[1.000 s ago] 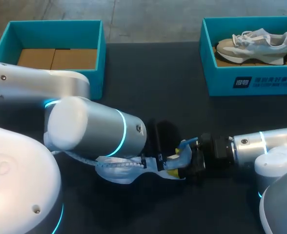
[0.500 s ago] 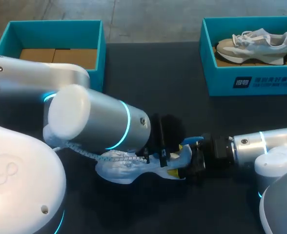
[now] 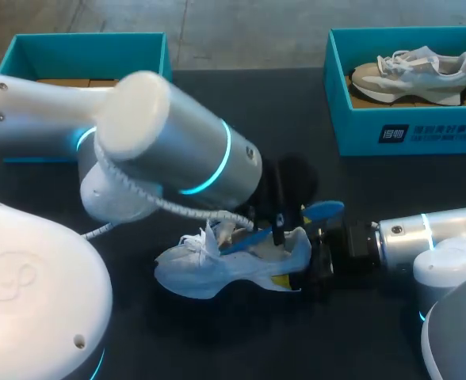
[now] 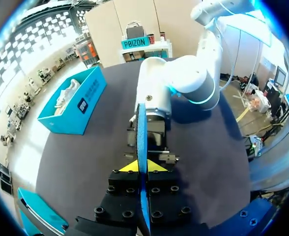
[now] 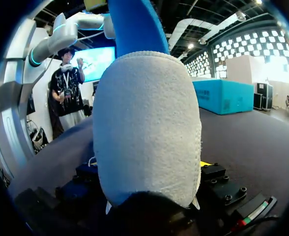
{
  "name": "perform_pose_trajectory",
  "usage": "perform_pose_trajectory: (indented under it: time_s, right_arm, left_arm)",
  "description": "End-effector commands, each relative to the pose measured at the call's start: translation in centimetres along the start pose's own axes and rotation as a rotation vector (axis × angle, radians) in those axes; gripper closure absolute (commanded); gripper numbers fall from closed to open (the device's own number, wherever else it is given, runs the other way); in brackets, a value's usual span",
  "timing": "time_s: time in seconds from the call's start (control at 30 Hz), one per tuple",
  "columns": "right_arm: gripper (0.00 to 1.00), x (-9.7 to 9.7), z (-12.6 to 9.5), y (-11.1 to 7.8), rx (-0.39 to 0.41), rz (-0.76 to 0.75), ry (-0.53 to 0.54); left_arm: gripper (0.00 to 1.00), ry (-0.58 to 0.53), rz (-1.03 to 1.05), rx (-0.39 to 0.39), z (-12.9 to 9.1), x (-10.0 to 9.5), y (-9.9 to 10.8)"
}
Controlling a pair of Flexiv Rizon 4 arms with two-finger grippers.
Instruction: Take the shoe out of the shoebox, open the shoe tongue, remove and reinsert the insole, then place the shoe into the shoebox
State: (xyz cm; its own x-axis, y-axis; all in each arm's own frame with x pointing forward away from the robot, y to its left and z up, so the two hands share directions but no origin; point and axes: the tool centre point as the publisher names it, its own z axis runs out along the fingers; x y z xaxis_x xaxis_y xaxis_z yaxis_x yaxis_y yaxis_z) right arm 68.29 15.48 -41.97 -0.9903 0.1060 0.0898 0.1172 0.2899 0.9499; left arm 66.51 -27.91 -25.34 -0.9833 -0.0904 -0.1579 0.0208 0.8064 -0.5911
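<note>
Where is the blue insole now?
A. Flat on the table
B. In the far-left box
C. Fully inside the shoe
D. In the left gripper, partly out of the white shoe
D: the blue insole sits edge-on, clamped between the yellow tips of the left gripper, and in the head view its end sticks out above the heel of the white shoe.

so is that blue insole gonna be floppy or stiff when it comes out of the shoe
Probably bendy but not limp: the insole curves gently out of the shoe, yet its free end sticks out without sagging. Likely light and thin: in the left wrist view it shows edge-on as a narrow strip between the left jaws.
</note>
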Motion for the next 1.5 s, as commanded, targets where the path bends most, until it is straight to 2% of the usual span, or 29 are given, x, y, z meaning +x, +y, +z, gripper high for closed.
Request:
perform_pose_trajectory:
  time_s: [0.03,0.27,0.53,0.9,1.17,1.4,1.5]
  right_arm:
    - [1.00,0.1,0.1,0.1,0.006,0.001,-0.001]
    - [1.00,0.1,0.1,0.1,0.006,0.001,-0.001]
    - [1.00,0.1,0.1,0.1,0.006,0.001,-0.001]
    - [1.00,0.1,0.1,0.1,0.006,0.001,-0.001]
    - [1.00,0.1,0.1,0.1,0.006,0.001,-0.001]
    - [1.00,0.1,0.1,0.1,0.006,0.001,-0.001]
    - [1.00,0.1,0.1,0.1,0.006,0.001,-0.001]
  left_arm:
    - [1.00,0.063,-0.003,0.005,-1.3,-0.7,-0.5]
    - [1.00,0.085,-0.019,0.045,-3.5,-1.0,-1.7]
    - [1.00,0.183,-0.054,0.112,-6.6,-1.1,-3.1]
    - [1.00,0.174,-0.077,0.206,-9.2,-1.0,-5.0]
    - [1.00,0.229,-0.126,0.331,-11.4,-2.2,-6.4]
    - [1.00,0.294,-0.140,0.407,-14.5,-2.6,-8.1]
    - [1.00,0.268,-0.164,0.425,-16.1,-2.7,-8.5]
